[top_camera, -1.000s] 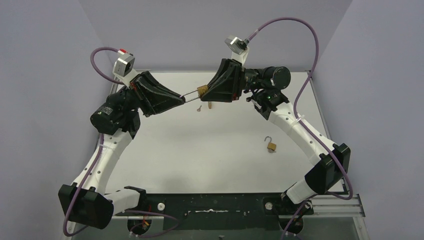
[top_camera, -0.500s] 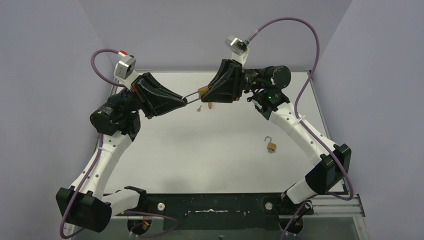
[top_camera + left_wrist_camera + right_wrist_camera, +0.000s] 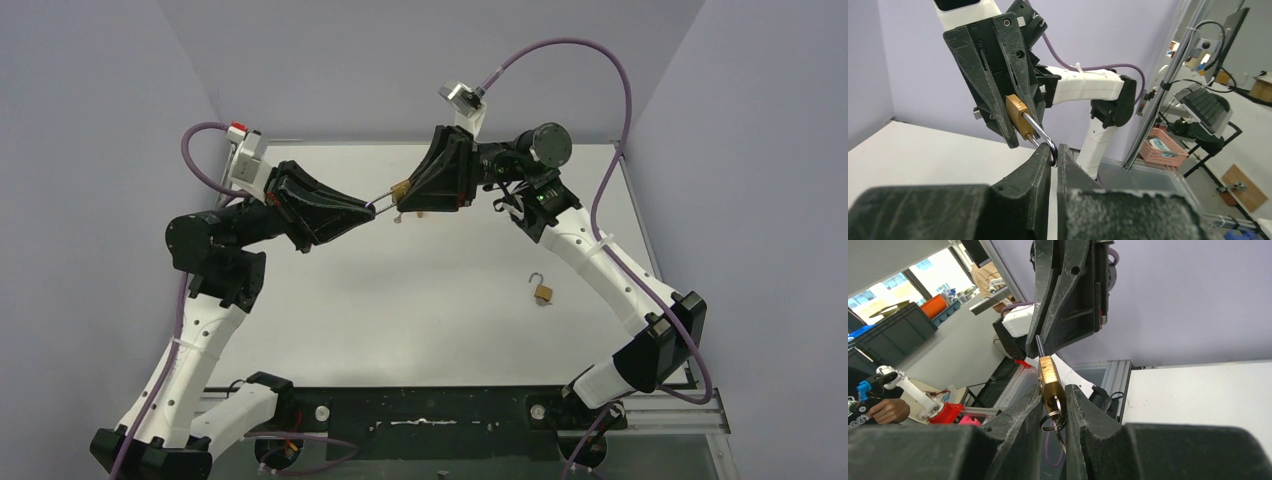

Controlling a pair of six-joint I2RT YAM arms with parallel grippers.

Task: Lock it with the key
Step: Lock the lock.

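A brass padlock (image 3: 404,186) hangs in the air over the far middle of the table, held between both arms. My right gripper (image 3: 1052,390) is shut on its brass body (image 3: 1049,376). The key (image 3: 1055,416), on a ring with others, sticks in the keyhole at the body's bottom end and dangles between my right fingers. My left gripper (image 3: 1054,150) is shut on the tip of the steel shackle (image 3: 1040,134), which stretches from the body (image 3: 1017,114) toward me. In the top view the left gripper (image 3: 372,207) and right gripper (image 3: 403,190) meet tip to tip.
A second brass padlock (image 3: 541,291) with its shackle open lies on the white table (image 3: 400,300) at the right middle. A small tan object (image 3: 421,212) shows just below the right gripper. Purple walls close in the back and both sides.
Both grippers have sunk slightly with the padlock still held between them. The left arm's elbow has swung left and down, and the right wrist has turned a little.
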